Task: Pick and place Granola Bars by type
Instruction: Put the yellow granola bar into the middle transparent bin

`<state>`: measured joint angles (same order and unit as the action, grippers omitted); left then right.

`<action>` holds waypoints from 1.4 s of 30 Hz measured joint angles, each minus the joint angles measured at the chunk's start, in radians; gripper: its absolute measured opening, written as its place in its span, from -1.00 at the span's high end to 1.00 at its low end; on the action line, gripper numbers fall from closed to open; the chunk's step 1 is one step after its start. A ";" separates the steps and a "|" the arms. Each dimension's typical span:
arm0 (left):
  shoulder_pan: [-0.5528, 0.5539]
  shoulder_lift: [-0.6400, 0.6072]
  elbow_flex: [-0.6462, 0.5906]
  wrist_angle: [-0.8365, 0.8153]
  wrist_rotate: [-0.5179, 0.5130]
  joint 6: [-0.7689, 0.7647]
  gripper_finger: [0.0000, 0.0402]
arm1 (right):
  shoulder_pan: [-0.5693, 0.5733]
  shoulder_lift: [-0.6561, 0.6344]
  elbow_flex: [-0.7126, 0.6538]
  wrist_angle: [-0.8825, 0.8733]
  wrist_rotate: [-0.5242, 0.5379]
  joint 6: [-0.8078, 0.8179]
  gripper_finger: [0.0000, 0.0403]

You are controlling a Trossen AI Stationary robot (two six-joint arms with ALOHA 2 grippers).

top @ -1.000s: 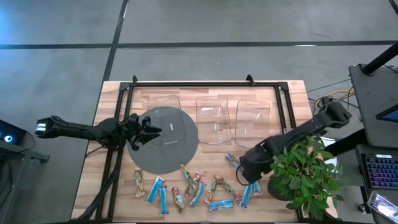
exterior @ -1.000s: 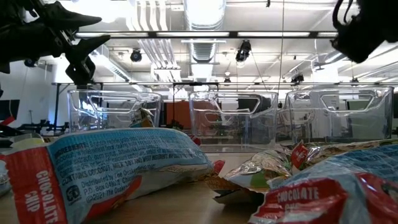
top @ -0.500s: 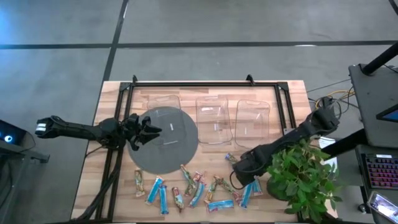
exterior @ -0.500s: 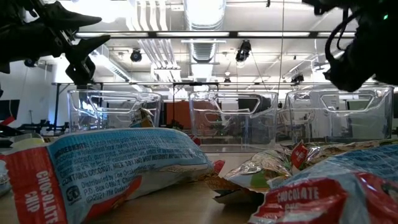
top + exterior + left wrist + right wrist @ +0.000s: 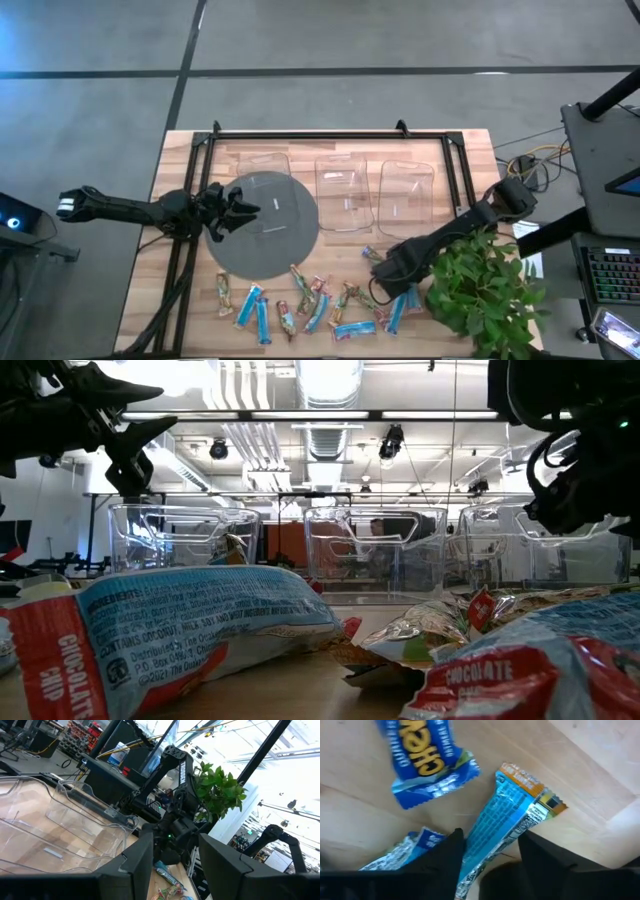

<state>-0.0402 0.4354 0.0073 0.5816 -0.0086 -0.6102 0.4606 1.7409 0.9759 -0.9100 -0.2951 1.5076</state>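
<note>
Pick step, reach phase. Right hand (image 5: 487,870) is low over the granola bars (image 5: 315,300) strewn along the tabletop's (image 5: 180,160) near edge – fingers spread, nothing held, straddling a blue bar (image 5: 507,820). Left hand (image 5: 240,210) waits over the grey disc (image 5: 275,240), released. Next, prob.: drop, close on the bar, carry to a clear bin (image 5: 405,195).

Right arm stretched low, wrist angled down; right pincer (image 5: 383,283) fingers (image 5: 451,851) parted, tips near desk level. Left arm extended level; left pincer (image 5: 243,208) held high, fingers (image 5: 135,862) spread apart.
</note>
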 joint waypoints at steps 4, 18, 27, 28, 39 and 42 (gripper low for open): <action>0.000 0.000 0.000 0.000 0.000 0.000 0.29 | 0.000 -0.005 -0.021 0.000 -0.013 -0.001 0.48; 0.000 0.000 0.000 0.000 0.000 0.000 0.29 | 0.004 -0.236 0.063 0.014 -0.016 -0.120 0.78; 0.000 0.000 0.000 0.000 0.000 0.000 0.29 | -0.121 -0.434 0.205 0.051 0.412 -0.216 0.78; 0.000 0.000 0.000 0.000 0.000 0.000 0.29 | -0.159 -0.440 0.213 0.066 0.462 -0.256 0.78; 0.001 0.000 0.000 0.000 0.000 0.000 0.29 | -0.592 -0.245 0.231 0.236 0.298 -0.692 0.69; 0.001 0.000 0.000 0.000 0.000 0.000 0.29 | -0.611 -0.200 0.231 0.243 0.302 -0.723 0.52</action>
<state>-0.0391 0.4354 0.0074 0.5816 -0.0082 -0.6098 -0.1502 1.5406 1.2064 -0.6671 0.0072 0.7848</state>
